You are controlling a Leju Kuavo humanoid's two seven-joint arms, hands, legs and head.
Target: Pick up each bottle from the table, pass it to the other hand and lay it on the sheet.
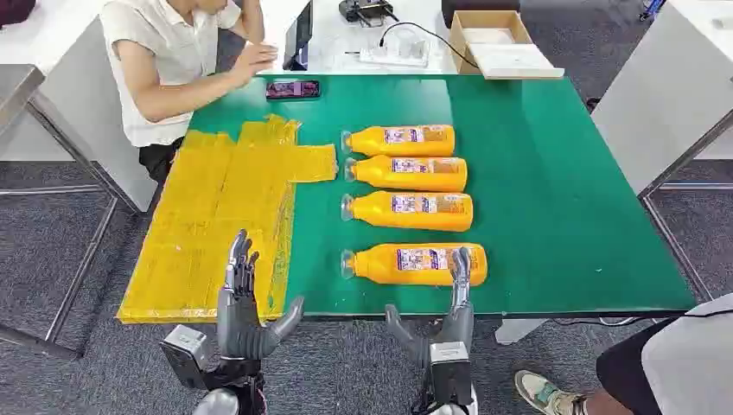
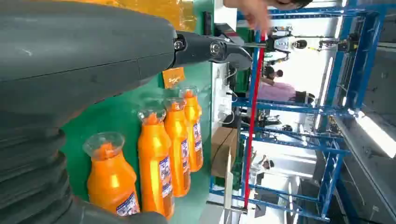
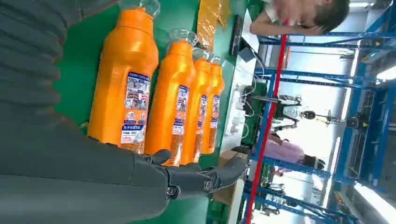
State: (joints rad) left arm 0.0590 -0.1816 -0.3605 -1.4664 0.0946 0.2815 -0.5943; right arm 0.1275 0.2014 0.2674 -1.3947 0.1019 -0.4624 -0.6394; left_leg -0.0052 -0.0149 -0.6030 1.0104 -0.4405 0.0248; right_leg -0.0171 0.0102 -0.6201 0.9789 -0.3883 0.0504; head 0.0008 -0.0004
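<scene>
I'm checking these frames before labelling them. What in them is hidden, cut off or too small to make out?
- Head view: the label print on the nearest orange plastic bottle is too small to read, and the right hand covers part of its base.
- Left wrist view: the left hand hides part of the crinkled yellow plastic sheet.
- Right wrist view: the nearest bottle's clear cap is cut off by the picture edge.
- Head view: the phone screen is too small to read.
</scene>
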